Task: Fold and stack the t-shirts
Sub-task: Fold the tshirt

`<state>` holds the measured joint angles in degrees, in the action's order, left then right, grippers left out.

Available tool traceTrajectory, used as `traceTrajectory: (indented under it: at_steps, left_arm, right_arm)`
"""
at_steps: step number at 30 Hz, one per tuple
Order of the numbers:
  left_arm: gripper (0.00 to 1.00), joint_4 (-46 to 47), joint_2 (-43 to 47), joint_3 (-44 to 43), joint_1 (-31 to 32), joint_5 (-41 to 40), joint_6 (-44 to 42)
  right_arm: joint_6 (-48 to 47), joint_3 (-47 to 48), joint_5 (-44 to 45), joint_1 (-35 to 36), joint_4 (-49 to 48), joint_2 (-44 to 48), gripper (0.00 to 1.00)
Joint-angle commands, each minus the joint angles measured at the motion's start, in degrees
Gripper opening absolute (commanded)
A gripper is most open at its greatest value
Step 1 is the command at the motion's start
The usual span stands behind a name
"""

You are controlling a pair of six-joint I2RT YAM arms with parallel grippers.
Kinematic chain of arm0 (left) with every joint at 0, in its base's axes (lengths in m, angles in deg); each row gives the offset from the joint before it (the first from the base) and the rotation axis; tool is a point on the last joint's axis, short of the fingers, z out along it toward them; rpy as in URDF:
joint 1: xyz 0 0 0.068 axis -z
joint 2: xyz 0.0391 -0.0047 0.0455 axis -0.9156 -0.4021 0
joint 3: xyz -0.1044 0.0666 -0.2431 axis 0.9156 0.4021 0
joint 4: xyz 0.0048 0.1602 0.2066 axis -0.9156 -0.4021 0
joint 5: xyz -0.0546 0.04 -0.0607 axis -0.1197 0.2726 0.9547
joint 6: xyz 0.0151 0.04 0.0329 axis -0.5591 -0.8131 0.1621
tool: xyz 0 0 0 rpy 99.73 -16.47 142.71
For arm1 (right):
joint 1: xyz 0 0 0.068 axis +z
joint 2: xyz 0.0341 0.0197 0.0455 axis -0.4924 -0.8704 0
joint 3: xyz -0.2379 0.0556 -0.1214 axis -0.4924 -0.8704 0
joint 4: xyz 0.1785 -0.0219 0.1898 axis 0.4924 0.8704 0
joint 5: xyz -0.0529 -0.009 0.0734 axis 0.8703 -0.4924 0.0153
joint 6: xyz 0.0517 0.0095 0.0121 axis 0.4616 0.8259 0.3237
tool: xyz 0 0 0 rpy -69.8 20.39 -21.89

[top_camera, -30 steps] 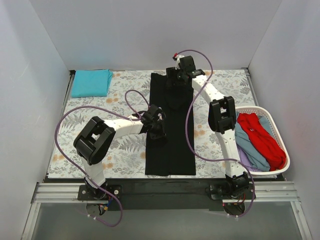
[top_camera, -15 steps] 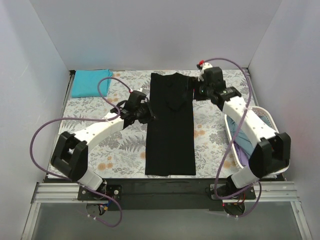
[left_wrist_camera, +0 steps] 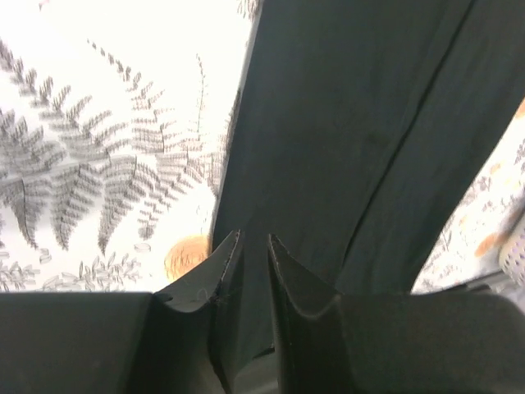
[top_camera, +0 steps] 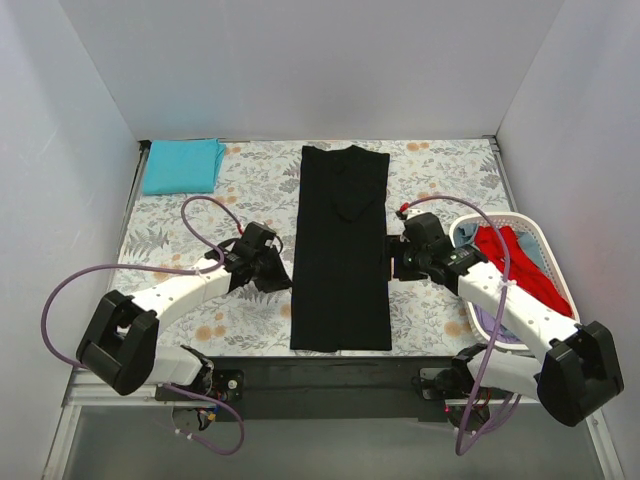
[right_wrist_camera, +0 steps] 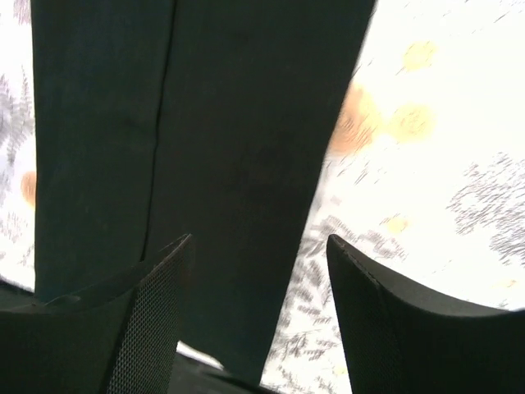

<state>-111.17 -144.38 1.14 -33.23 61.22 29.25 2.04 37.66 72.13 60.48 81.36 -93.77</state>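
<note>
Top external view has the counter [top_camera: 440, 170], under its floral covering, filling the middle of the frame and boxed in by white walls at the left, right and top. Wide bare strips of it lie open to both sides of centre. A black t-shirt [top_camera: 340, 270] lies flat down the middle as one long narrow strip. Its upper end is near the far edge and its lower hem just short of the dark front rail. Both long edges are straight and its neckline shows as a darker curve in the upper third. A white laundry basket [top_camera: 515, 217] sits against the right edge with a red t-shirt [top_camera: 525, 270] heaped in it and a light-blue t-shirt [top_camera: 541, 256] just beside that. A teal t-shirt [top_camera: 182, 165], folded into a neat rectangle, rests in the upper left corner, well apart from the rest. Left claw [top_camera: 280, 277] sits at the strip's left edge, low in the frame. The left wrist view shows it [left_wrist_camera: 254, 238] over that edge with its fingers drawn nearly together, only a thin slit between them. No cloth is caught there. Right claw [top_camera: 392, 262] faces the opposite edge at much the same height. The right wrist view shows it [right_wrist_camera: 258, 242] spread wide with nothing between the fingers, and a lengthwise fold line running along the black cloth.
</note>
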Motion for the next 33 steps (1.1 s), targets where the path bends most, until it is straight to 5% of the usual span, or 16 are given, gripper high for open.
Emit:
traceTrajectory:
  at_steps: [1, 13, 33]
  left_arm:
    - [0.17, -0.99, 3.86, 1.49, -0.01, 4.22, -0.44]
    - [0.19, -2.58, 5.36, 9.67, 6.05, 9.59, 2.98]
    - [0.16, -3.73, 3.07, 10.46, 9.66, 10.21, 1.84]
  right_arm:
    - [3.27, -3.12, -3.12, 2.76, 0.05, 3.02, 0.69]
    - [9.61, -16.31, -10.59, 9.45, 8.32, 13.56, 0.51]
    - [12.77, -19.48, -11.92, 12.61, 4.46, 11.90, 0.47]
